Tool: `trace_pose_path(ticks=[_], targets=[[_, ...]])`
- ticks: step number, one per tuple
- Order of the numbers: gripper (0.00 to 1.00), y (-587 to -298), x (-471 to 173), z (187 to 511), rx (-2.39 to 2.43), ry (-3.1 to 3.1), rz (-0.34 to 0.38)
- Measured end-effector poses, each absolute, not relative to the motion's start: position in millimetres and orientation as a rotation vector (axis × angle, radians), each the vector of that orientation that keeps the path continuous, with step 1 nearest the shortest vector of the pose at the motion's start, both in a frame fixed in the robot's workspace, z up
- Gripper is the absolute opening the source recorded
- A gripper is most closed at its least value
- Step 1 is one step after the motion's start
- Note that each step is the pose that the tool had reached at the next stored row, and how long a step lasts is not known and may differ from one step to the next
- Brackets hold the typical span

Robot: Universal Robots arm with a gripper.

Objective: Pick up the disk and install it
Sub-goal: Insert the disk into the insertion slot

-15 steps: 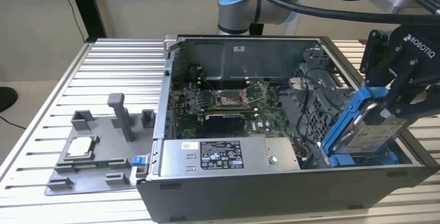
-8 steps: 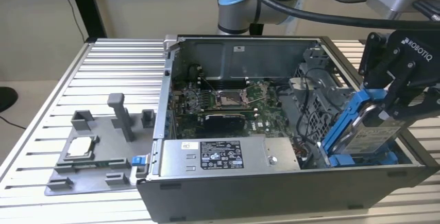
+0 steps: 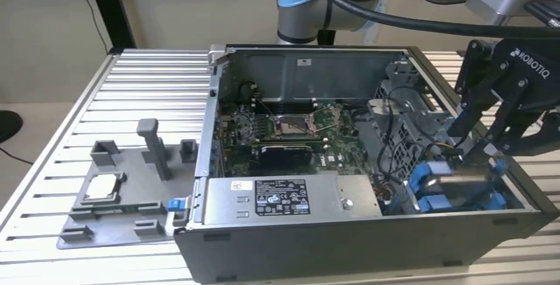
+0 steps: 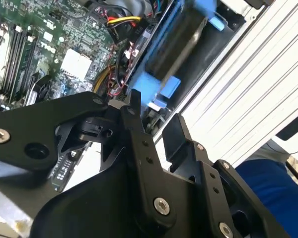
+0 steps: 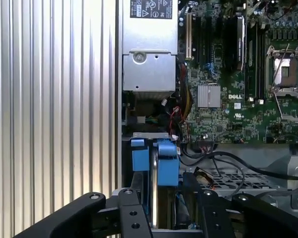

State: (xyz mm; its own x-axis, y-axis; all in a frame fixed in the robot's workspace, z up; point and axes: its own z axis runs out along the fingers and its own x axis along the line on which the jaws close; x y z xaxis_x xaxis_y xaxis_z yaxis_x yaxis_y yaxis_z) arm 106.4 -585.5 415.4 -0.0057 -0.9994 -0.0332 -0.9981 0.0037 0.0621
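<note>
The disk [image 3: 460, 179] sits in the drive bay at the front corner of the open computer case [image 3: 350, 246], on the exterior view's right. It is silver with blue plastic frame pieces along its edges. My gripper [image 3: 477, 151] hangs just above it. In both wrist views the black fingers [image 5: 134, 198] stand apart on either side of the disk's near end [image 5: 167, 161], with a little room between them and the blue frame. In the second wrist view the disk [image 4: 176, 42] lies beyond my gripper [image 4: 154, 111], which is open.
Inside the case are the green motherboard [image 3: 289, 128], bundled cables [image 3: 398, 167] beside the bay, and a long grey box with a white sticker [image 3: 289, 196]. A grey fixture [image 3: 131, 219] holding a small square chip [image 3: 103, 185] lies on the ribbed metal table [image 3: 140, 88].
</note>
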Motion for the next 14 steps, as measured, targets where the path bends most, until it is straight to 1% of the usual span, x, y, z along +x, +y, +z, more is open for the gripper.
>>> trace_pose_path(ticks=[14], targets=[[1.0, -585.5, 106.5, 413.8, 2.201, -2.211, -0.105]])
